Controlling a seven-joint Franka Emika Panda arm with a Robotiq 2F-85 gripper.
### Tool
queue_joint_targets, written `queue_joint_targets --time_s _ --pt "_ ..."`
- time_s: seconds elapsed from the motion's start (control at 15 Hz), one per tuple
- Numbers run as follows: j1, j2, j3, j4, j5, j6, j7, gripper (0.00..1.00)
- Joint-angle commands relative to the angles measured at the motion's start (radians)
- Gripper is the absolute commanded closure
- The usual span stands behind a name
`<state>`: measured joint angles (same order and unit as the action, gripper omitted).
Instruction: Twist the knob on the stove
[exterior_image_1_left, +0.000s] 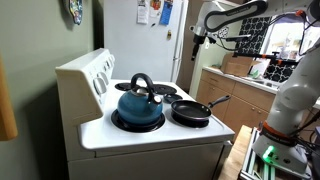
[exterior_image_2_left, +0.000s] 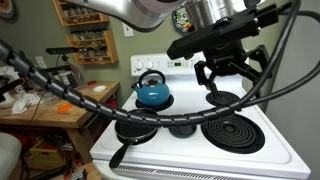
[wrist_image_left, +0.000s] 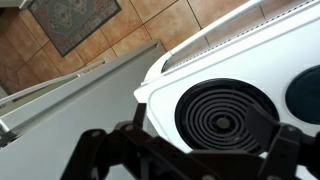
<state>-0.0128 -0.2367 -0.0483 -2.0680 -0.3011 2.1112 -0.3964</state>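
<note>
The white stove (exterior_image_1_left: 150, 135) has a raised back panel with a row of knobs (exterior_image_1_left: 101, 75). A blue kettle (exterior_image_1_left: 138, 104) and a black frying pan (exterior_image_1_left: 192, 111) sit on its burners. My gripper (exterior_image_1_left: 197, 40) hangs open and empty high above the stove, far from the knobs. In an exterior view the gripper (exterior_image_2_left: 230, 82) is close to the camera and hides part of the back panel (exterior_image_2_left: 180, 64). The kettle (exterior_image_2_left: 152, 93) and the pan (exterior_image_2_left: 135, 130) show there too. The wrist view looks down past the gripper (wrist_image_left: 195, 160) onto a bare coil burner (wrist_image_left: 225, 118).
A wooden counter (exterior_image_1_left: 235, 92) with clutter stands beside the stove, and a fridge (exterior_image_1_left: 150, 45) stands behind it. A cluttered wooden table (exterior_image_2_left: 50, 108) is on the stove's other side. A rug (wrist_image_left: 75, 22) lies on the tiled floor.
</note>
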Motion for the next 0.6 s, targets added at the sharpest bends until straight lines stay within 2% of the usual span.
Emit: queue_joint_targets --time_s 0.0,0.27,0.53 --pt "0.001 0.001 0.000 0.002 0.000 -0.002 0.000 0.00" --pt "0.054 0.056 0.029 0.069 0.064 0.041 -0.058 0.00" --pt "0.117 0.128 0.071 0.168 0.199 0.023 -0.125 0.00"
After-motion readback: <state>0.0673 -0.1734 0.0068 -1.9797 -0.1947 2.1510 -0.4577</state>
